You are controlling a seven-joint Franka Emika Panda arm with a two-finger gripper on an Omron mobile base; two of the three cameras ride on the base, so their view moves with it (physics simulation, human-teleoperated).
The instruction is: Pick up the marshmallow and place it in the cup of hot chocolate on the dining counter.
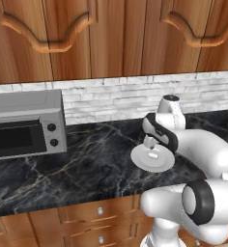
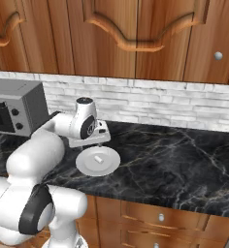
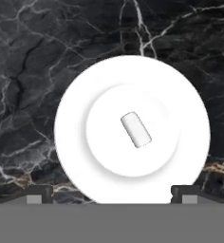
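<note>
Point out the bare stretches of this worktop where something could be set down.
Free: the black marble worktop right of the plate up to the brick backsplash, and the patch between the toaster oven and plate. Crowded: the plate itself, holding the marshmallow, with the open gripper above.

A round white plate [image 2: 98, 161] sat near the front edge of the black marble worktop [image 2: 174, 160], with the small white marshmallow [image 2: 98, 158] lying at its centre. The gripper [image 2: 99, 137] hung just above the plate's back rim. A grey toaster oven [image 2: 14, 112] stood toward the worktop's left end.
</note>
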